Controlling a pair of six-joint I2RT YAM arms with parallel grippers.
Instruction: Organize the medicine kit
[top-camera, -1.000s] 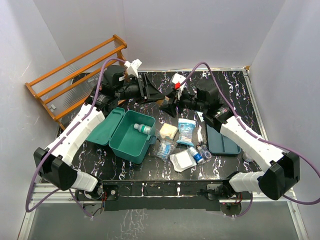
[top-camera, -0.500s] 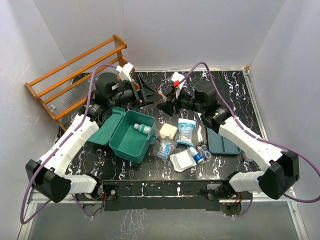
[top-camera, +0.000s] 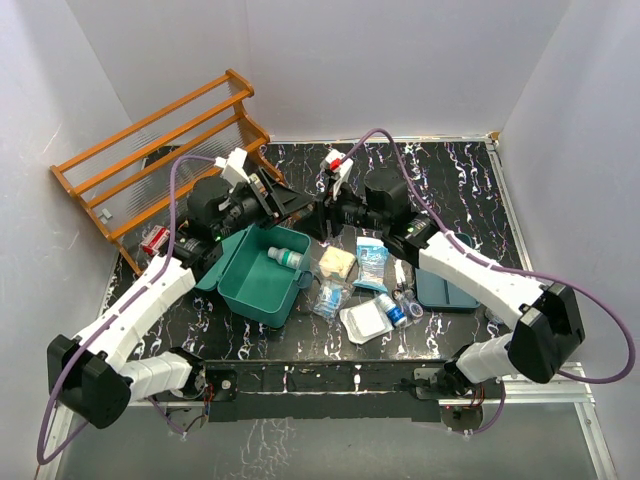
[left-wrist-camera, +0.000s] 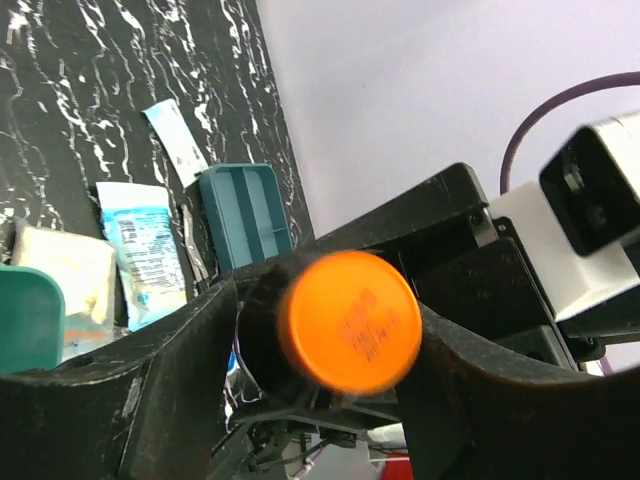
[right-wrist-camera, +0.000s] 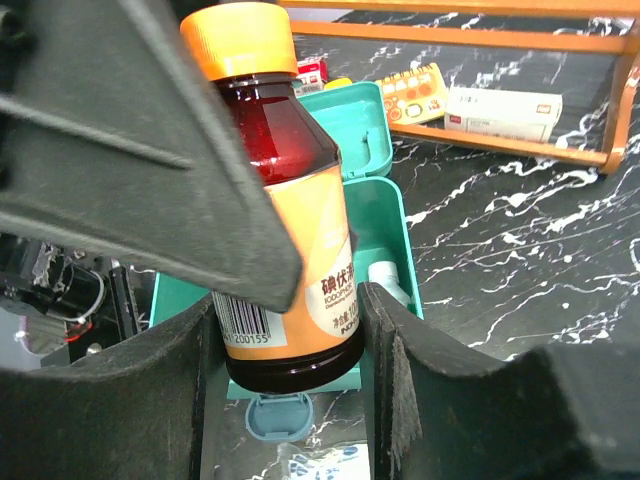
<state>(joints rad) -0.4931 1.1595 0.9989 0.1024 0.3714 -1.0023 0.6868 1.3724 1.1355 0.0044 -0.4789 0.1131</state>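
**Surface:** black marble-patterned worktop (top-camera: 455, 170) with white veining, enclosed by plain pale walls (top-camera: 400, 60) at the back and on both sides.

**Back left:** orange-brown slatted wooden rack (top-camera: 150, 150) by the wall, with a white carton (right-wrist-camera: 505, 112) and an orange blister pack (right-wrist-camera: 420, 85) lying beneath it.

**Medicine kit** (top-camera: 262, 308): teal-green rectangular plastic box on the near left of the worktop, lid open. One small white bottle with a green label (top-camera: 285, 257) lies inside.

**Loose, just right of the kit:** cream wrapped pad (top-camera: 337, 262), blue-and-white sachet (top-camera: 372, 262), clear packet (top-camera: 328, 297) and white square packet (top-camera: 367, 322). A flat teal divided tray (top-camera: 440, 285) lies farther right.

**Amber bottle** (right-wrist-camera: 300, 200): orange cap and orange label, held off the worktop between the two hands, near the kit's far side.

**Right hand** (right-wrist-camera: 285, 310): fingers closed on the bottle's base, both touching it.

**Left hand** (left-wrist-camera: 335, 320): fingers flank the cap end closely. Whether they press on it cannot be told.
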